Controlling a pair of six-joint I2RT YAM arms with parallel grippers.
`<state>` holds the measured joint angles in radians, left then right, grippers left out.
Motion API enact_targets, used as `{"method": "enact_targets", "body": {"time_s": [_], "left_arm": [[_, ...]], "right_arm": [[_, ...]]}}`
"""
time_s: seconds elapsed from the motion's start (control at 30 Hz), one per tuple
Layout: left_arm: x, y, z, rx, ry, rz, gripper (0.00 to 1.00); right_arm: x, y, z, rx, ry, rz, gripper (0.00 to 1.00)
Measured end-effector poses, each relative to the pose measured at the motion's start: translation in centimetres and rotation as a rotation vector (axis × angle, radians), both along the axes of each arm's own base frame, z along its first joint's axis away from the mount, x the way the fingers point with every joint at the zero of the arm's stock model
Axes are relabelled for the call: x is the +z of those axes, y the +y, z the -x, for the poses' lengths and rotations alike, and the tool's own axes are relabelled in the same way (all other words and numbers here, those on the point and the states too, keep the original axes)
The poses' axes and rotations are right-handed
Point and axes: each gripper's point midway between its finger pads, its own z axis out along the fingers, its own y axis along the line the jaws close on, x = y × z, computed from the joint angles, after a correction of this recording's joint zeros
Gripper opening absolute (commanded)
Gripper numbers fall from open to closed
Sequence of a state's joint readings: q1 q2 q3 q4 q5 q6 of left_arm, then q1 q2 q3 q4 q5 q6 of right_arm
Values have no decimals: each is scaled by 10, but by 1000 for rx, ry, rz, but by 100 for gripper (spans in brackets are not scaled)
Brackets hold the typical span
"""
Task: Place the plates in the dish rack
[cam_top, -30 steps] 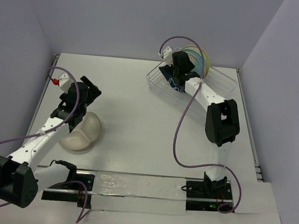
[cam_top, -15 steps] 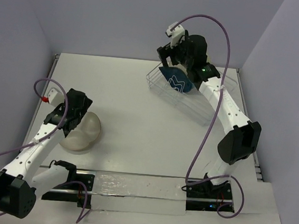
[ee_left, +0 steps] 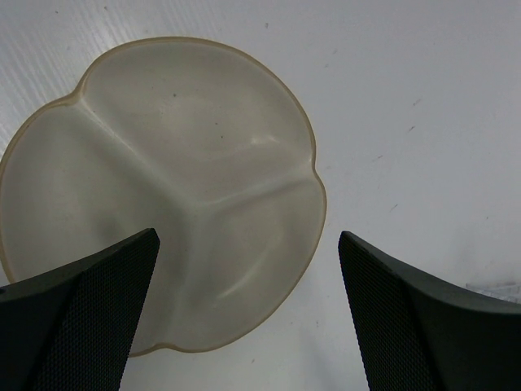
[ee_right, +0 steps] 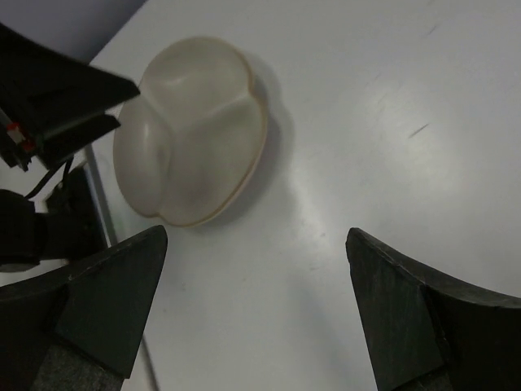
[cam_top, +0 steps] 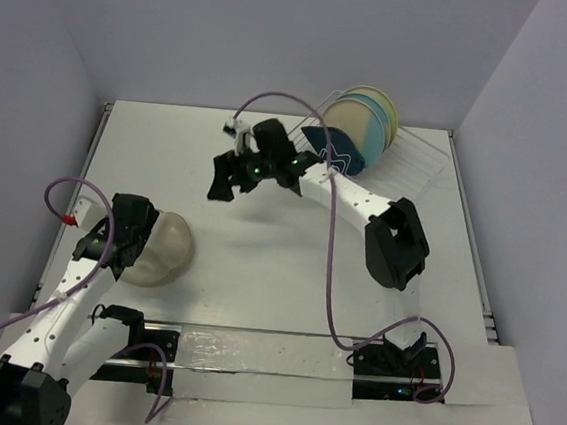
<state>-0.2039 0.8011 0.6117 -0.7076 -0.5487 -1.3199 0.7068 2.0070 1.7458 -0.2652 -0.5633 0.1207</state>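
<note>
The cream divided plate (cam_top: 159,251) (ee_left: 163,179) (ee_right: 191,130) lies flat on the table at the left. My left gripper (cam_top: 122,250) (ee_left: 248,238) hovers over its left edge, open, with nothing between the fingers. My right gripper (cam_top: 231,181) (ee_right: 254,236) hangs open and empty over the middle of the table, facing the divided plate. The white wire dish rack (cam_top: 416,165) stands at the back right. In it stand round cream, blue and green plates (cam_top: 368,115) and, in front of them, the dark blue leaf-shaped dish (cam_top: 330,149).
Walls close the table in at the back and on both sides. My left arm (ee_right: 49,98) shows at the upper left of the right wrist view, beside the divided plate. A mounting rail (cam_top: 260,356) runs along the near edge.
My right gripper opened, left the dark blue dish standing in the rack and swung left and forward over the table's middle. My left gripper drew back toward the near left over the divided plate.
</note>
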Motion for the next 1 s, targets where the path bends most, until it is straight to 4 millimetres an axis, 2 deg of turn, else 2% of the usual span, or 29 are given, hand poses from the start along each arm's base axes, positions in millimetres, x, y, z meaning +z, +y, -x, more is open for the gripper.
{"method": "enact_targets", "body": {"time_s": [0.07, 0.17, 0.23, 0.37, 0.53, 0.8, 1.0], "left_arm": [[-1, 2, -4, -7, 5, -15, 99], [-4, 3, -9, -25, 19, -33, 99], [-2, 3, -14, -38, 8, -40, 99], [4, 1, -22, -71, -22, -48, 99], [7, 2, -23, -90, -29, -61, 99], [21, 4, -22, -84, -83, -69, 99], [24, 5, -22, -79, -95, -73, 99]], "right_arm": [[-31, 15, 29, -3, 120, 29, 97], [-58, 32, 63, -24, 226, 61, 97], [-63, 46, 78, -26, 259, 58, 97], [-70, 69, 94, -38, 292, 37, 98], [-91, 78, 89, -141, 315, 54, 96], [-151, 81, 74, -305, 373, 125, 85], [-155, 105, 75, -299, 359, 103, 65]]}}
